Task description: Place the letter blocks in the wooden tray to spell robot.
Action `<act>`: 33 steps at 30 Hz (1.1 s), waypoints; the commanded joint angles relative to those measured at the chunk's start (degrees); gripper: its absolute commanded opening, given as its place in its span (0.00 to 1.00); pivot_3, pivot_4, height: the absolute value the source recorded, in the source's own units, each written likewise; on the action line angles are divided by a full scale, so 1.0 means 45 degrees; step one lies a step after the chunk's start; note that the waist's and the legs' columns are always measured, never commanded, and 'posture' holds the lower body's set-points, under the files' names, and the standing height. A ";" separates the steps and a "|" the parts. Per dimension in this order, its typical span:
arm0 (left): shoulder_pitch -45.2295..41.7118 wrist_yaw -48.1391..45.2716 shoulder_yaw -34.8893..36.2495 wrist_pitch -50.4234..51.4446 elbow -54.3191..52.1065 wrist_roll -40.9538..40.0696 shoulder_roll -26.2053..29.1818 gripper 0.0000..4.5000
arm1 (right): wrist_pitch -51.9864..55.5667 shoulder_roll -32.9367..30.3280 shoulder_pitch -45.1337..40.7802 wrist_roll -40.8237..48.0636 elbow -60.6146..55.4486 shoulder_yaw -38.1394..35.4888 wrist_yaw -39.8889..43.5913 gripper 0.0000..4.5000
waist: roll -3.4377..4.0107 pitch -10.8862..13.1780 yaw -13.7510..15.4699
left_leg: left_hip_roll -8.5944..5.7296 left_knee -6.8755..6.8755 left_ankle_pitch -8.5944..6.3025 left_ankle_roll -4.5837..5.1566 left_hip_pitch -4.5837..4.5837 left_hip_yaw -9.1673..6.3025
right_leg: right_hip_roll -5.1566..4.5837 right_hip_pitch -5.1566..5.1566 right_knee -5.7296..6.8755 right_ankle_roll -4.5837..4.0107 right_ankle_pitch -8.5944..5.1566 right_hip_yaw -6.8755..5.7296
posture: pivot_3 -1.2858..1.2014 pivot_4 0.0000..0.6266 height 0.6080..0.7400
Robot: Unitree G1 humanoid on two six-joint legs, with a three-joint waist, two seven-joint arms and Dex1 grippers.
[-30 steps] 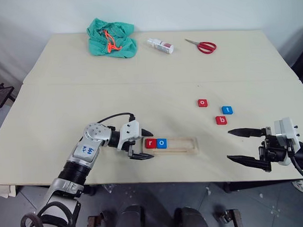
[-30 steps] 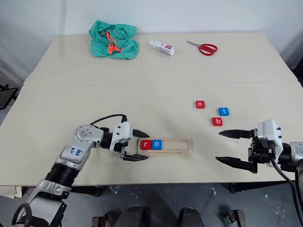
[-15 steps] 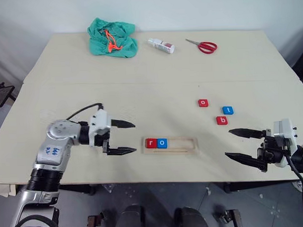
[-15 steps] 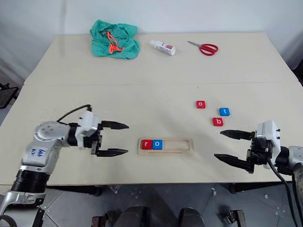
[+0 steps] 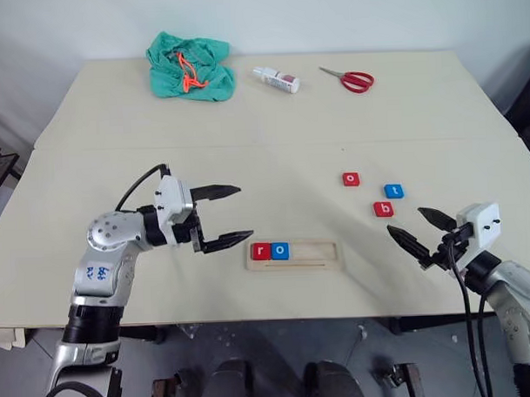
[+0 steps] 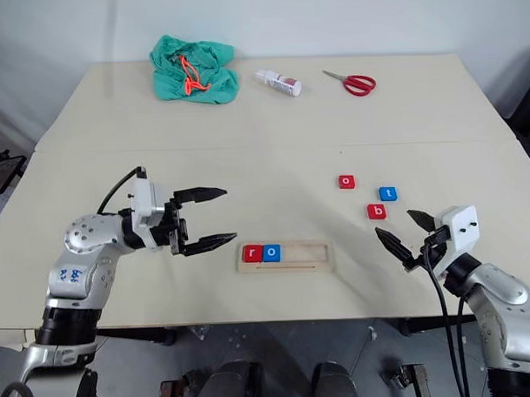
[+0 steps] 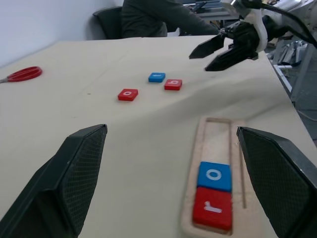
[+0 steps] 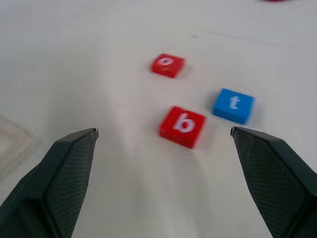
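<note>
Red square "b" block (image 5: 383, 209) lies just far-left of right tool (image 5: 420, 231), fingers apart, empty; left tool (image 5: 231, 215) apart too, farther off.

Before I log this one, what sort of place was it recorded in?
Probably a lab or office workroom: a plain pale table against a bare white wall, and in the left wrist view a seated person among chairs and equipment behind it.

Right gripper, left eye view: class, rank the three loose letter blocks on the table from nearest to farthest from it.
1. The red square "b" block, just ahead and left of the right gripper.
2. The blue square "t" block, slightly beyond it.
3. The red square "o" block, farthest, further left.
</note>
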 commanded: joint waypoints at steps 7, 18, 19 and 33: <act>0.1718 -0.2134 0.0545 -0.1844 0.0962 -0.0703 0.0844 0.99 | 0.0563 0.0834 0.1988 -0.0456 -0.2698 -0.0232 -0.2267 1.00 | 0.0014 -0.0005 0.0077 | -0.0013 0.0034 0.0013 0.0012 -0.0003 0.0015 | -0.0009 0.0004 0.0003 0.0000 0.0000 0.0031 | 0.52 0.24 1.00; 0.1307 -0.2936 0.0611 -0.3200 0.2753 -0.0657 0.0877 0.99 | 0.1555 0.0573 0.2566 -0.0313 -0.3558 -0.0245 -0.2693 1.00 | 0.0034 -0.0017 0.0053 | -0.0011 0.0022 0.0013 0.0012 0.0000 0.0019 | -0.0005 -0.0002 0.0010 -0.0001 0.0000 0.0035 | 0.52 0.24 1.00; 0.1308 -0.2930 0.0596 -0.3258 0.2795 -0.0642 0.0868 0.99 | 0.1595 0.0539 0.2584 -0.0334 -0.3557 -0.0240 -0.2662 1.00 | 0.0034 -0.0017 0.0053 | -0.0012 0.0021 0.0013 0.0012 0.0001 0.0020 | -0.0006 -0.0002 0.0010 0.0000 0.0000 0.0036 | 0.52 0.24 1.00; 0.1437 -0.2491 0.0505 -0.3700 0.2638 -0.0627 0.0605 0.99 | 0.3818 0.1200 -0.1020 -0.0482 -0.2010 0.0591 -0.4614 1.00 | 0.0037 -0.0019 -0.0026 | -0.0006 0.0020 0.0015 0.0010 0.0006 0.0021 | -0.0002 -0.0017 0.0036 -0.0001 0.0000 0.0039 | 0.52 0.24 1.00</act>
